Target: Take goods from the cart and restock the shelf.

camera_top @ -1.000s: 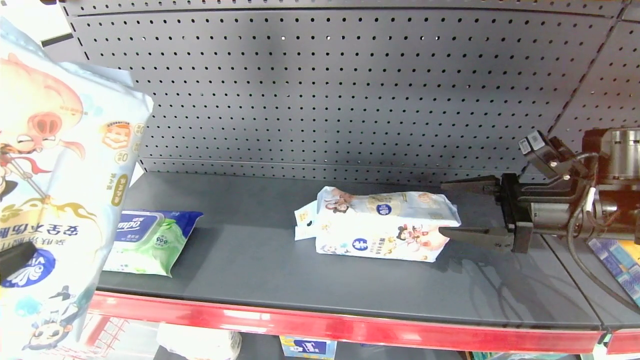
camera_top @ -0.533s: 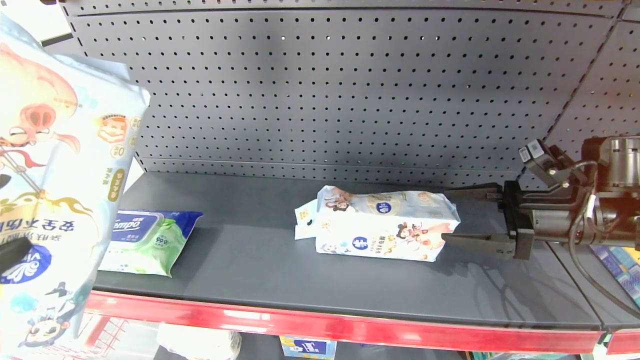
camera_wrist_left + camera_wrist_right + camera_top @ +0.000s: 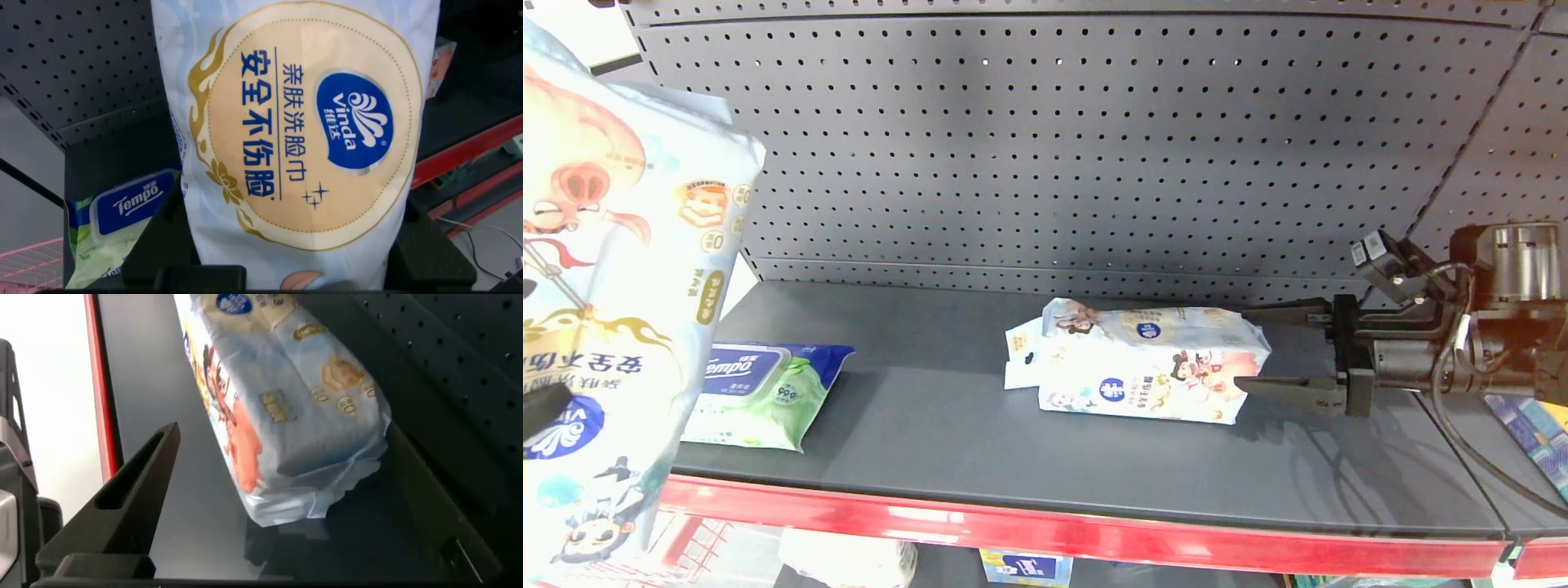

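The big pack [image 3: 613,286] held up at the far left runs off the edge of the head view, and it covers most of what holds it: in the left wrist view I can make out the gripper's dark fingers [image 3: 167,241] on either side of the pack's lower part, pinching it in the air in front of the shelf [image 3: 931,425]. In the wrist view the pack [image 3: 302,139] hides much of the shelf deck behind it. Out on the right, the right gripper [image 3: 1241,347] lies level over the deck with its jaws spread wide around the near end of the tissue pack [image 3: 1143,367], which lies on its side near the middle of the shelf; whether the far finger touches the crimped end I cannot tell, while the wrist view shows a gap between the pack [image 3: 278,400] and the finger [image 3: 139,490] nearer the front. A green and blue wipes pack [image 3: 760,392] lies flat on the left of the deck, its left end hidden by the big pack. The pegboard [image 3: 1054,147] closes the back, a red lip [image 3: 1054,531] runs along the front, and below it some goods [image 3: 849,559] are cut off and hard to make out
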You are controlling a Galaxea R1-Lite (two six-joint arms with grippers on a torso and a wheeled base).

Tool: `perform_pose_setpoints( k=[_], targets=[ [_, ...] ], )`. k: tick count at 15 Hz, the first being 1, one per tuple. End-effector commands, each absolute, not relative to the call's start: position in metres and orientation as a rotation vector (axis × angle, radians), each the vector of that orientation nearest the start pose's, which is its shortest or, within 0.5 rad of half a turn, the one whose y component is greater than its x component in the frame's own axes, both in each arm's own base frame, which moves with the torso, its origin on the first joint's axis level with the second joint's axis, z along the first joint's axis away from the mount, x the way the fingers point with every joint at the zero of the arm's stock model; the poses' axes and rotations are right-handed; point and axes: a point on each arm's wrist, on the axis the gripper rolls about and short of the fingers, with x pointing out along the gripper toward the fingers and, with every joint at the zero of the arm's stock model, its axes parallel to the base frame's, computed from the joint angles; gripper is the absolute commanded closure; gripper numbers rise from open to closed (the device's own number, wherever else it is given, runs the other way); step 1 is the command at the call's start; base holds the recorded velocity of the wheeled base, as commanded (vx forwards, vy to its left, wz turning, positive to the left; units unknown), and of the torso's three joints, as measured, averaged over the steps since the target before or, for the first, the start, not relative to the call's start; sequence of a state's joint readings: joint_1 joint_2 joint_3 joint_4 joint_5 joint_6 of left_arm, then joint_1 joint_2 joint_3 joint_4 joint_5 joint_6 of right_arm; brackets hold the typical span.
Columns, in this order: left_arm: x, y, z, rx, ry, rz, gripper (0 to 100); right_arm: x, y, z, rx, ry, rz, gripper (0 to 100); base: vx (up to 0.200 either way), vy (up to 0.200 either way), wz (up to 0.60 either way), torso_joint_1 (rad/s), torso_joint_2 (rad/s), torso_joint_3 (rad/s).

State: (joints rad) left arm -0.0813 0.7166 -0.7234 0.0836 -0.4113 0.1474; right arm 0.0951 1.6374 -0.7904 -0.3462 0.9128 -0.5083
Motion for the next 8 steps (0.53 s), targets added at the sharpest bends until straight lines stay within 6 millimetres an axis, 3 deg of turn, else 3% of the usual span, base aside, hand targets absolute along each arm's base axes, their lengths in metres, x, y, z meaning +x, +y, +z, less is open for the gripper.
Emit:
perform_pose_setpoints(
  k=[1,4,8],
  targets=[
    [0.047,-0.013,0.265,0.131,0.043,-0.497,100,0.264,0.044,0.187,-0.265,0.172,1.07,0,0.0,0.0,0.0,0.0,0.0,0.0],
    [0.048,-0.013,0.264,0.13,0.046,-0.497,100,0.257,0.04,0.198,-0.264,0.147,1.048,0,0.0,0.0,0.0,0.0,0.0,0.0],
    [0.049,-0.013,0.265,0.13,0.049,-0.504,100,0.264,0.03,0.186,-0.236,0.194,1.022,0,0.0,0.0,0.0,0.0,0.0,0.0]
  ],
)
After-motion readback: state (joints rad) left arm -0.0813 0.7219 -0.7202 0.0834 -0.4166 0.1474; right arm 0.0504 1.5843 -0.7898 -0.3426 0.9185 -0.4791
